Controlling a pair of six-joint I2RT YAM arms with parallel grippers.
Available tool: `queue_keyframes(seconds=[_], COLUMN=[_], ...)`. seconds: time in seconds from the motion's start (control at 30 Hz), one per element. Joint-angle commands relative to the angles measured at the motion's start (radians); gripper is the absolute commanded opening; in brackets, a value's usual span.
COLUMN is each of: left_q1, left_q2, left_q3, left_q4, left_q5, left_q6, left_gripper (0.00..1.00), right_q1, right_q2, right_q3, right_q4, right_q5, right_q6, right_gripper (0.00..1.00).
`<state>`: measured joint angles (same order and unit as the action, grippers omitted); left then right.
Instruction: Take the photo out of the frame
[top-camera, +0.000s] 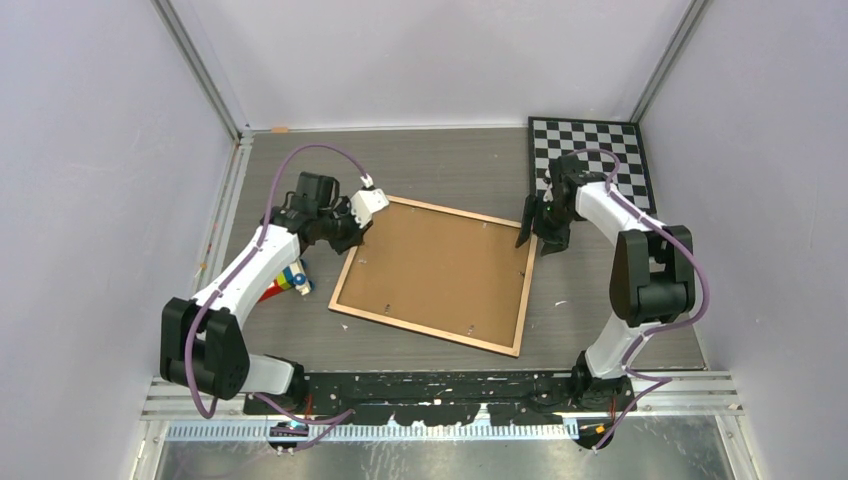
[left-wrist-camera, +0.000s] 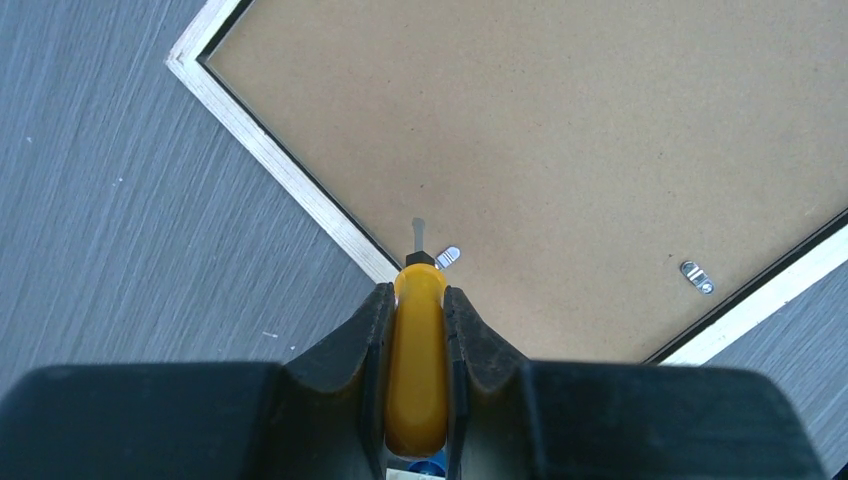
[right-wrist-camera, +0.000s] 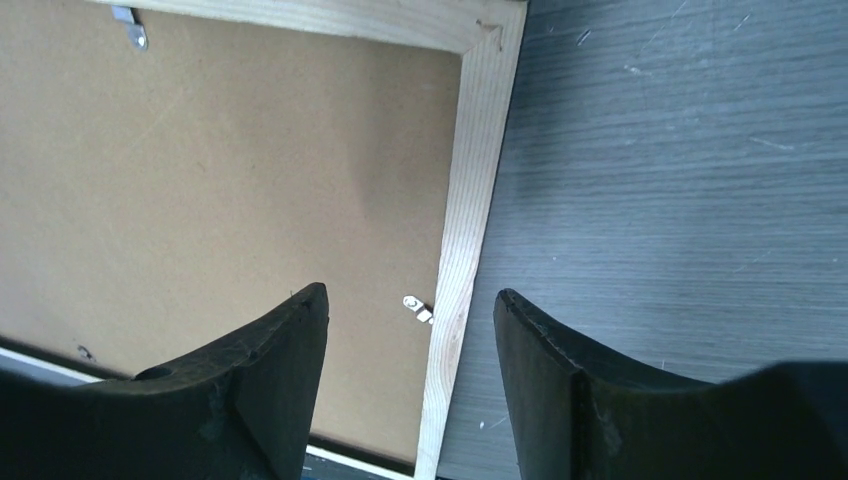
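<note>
Lying back-up in the middle of the table (top-camera: 450, 165), the frame (top-camera: 425, 331) shows us its brown backing board (top-camera: 440, 265) inside a light wood rim — the photo itself we cannot see. Our left gripper (left-wrist-camera: 418, 295) is clamped on a yellow-handled screwdriver (left-wrist-camera: 418, 370), whose grey tip points at the board just beside a small metal tab (left-wrist-camera: 448, 256) near the left rim. Our right gripper (right-wrist-camera: 410, 295) hovers over the right rim with jaws apart, a second tab (right-wrist-camera: 417, 307) between them. A checkered board (top-camera: 590, 155) lies at the far right.

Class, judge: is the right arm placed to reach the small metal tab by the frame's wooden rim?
Likely yes: the right gripper hangs open right over that tab on the frame, nothing between.
</note>
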<state>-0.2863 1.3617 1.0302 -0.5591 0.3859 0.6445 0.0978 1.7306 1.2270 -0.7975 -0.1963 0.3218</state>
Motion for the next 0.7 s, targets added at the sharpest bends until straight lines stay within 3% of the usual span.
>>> queue_keyframes(seconds=[0.0, 0.37, 0.67], left_q1=[0.004, 0.004, 0.011], left_q2=[-0.047, -0.097, -0.126], left_q3=[0.021, 0.008, -0.002], left_q4=[0.011, -0.006, -0.024], left_q5=[0.022, 0.014, 0.003], left_q6=[-0.042, -0.063, -0.076], left_gripper=[0.00, 0.00, 0.00], right_q1=[0.002, 0.003, 0.004], right_q2=[0.020, 0.125, 0.302], right_q3=[-0.007, -0.015, 0.249], right_q4=[0.067, 0.071, -0.047], right_q5=[0.042, 0.085, 0.084], right_q6=[0.038, 0.033, -0.172], right_gripper=[0.65, 0.46, 0.03])
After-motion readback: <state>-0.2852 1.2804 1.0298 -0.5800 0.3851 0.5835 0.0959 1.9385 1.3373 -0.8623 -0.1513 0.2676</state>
